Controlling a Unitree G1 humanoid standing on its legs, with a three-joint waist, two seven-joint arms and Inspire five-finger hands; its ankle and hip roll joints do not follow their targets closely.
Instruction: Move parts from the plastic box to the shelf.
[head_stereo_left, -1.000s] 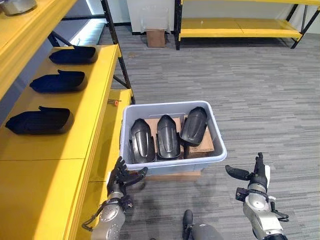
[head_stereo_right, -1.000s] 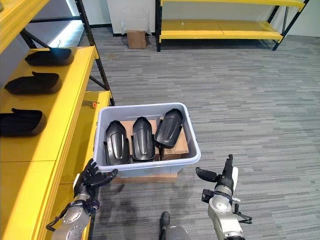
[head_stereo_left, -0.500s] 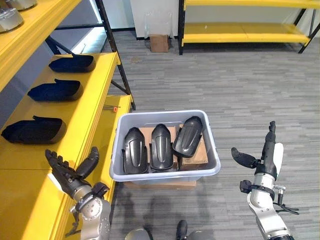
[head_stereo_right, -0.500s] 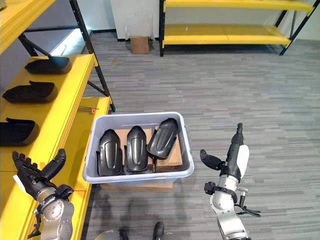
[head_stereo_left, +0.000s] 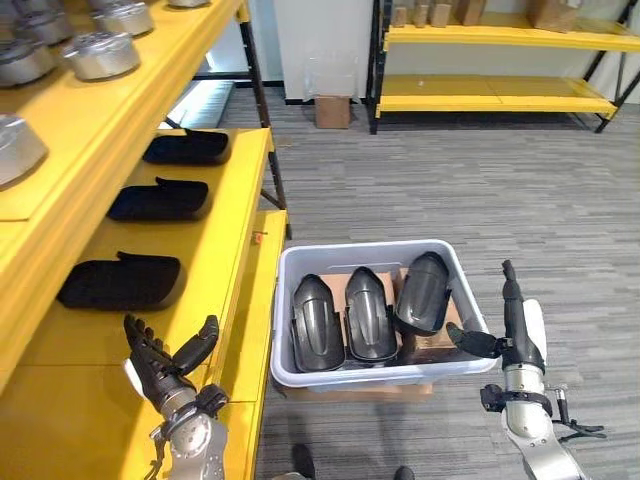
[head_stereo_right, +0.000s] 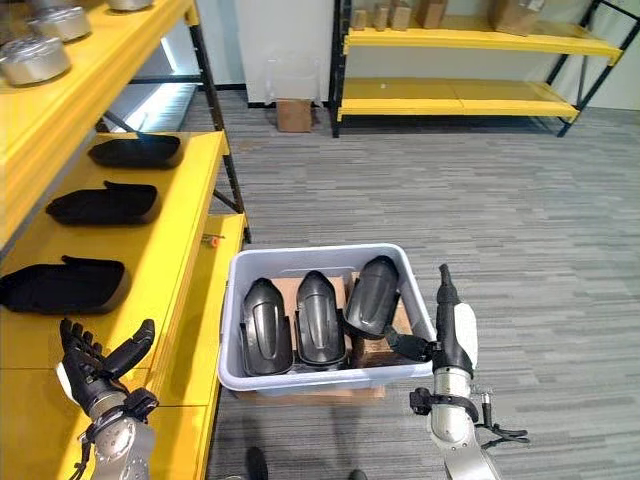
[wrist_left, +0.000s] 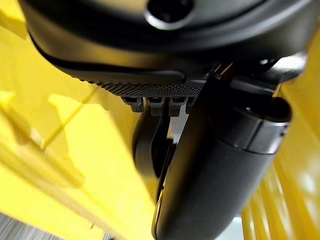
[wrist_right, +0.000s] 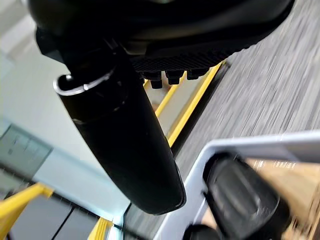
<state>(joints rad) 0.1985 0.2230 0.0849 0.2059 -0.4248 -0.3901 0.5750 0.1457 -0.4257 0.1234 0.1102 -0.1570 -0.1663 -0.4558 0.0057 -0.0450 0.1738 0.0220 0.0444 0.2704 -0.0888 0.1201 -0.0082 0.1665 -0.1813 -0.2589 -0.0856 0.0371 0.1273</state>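
A grey plastic box (head_stereo_left: 370, 378) stands on the floor beside the yellow shelf (head_stereo_left: 235, 210). Three black moulded parts lie in it: one on the left (head_stereo_left: 316, 323), one in the middle (head_stereo_left: 368, 314), and one on the right (head_stereo_left: 423, 292), propped on a cardboard carton. Three more black parts (head_stereo_left: 160, 200) lie in a row on the shelf. My left hand (head_stereo_left: 165, 365) is open and empty, fingers spread, over the shelf's near end. Just outside the box's right wall, my right hand (head_stereo_left: 515, 320) is open and upright, thumb pointing at the box. The right wrist view shows a part (wrist_right: 245, 195) in the box past the thumb.
Round metal parts (head_stereo_left: 100, 52) sit on the upper shelf at the left. A small orange item (head_stereo_left: 258, 238) lies on the low ledge by the box. At the back are a cardboard carton (head_stereo_left: 333, 110) and another yellow rack (head_stereo_left: 490, 95). Grey carpet spreads to the right.
The camera has tilted up and shifted. My left hand went from the box's front left corner up to over the shelf. My right hand has come close to the box's right wall.
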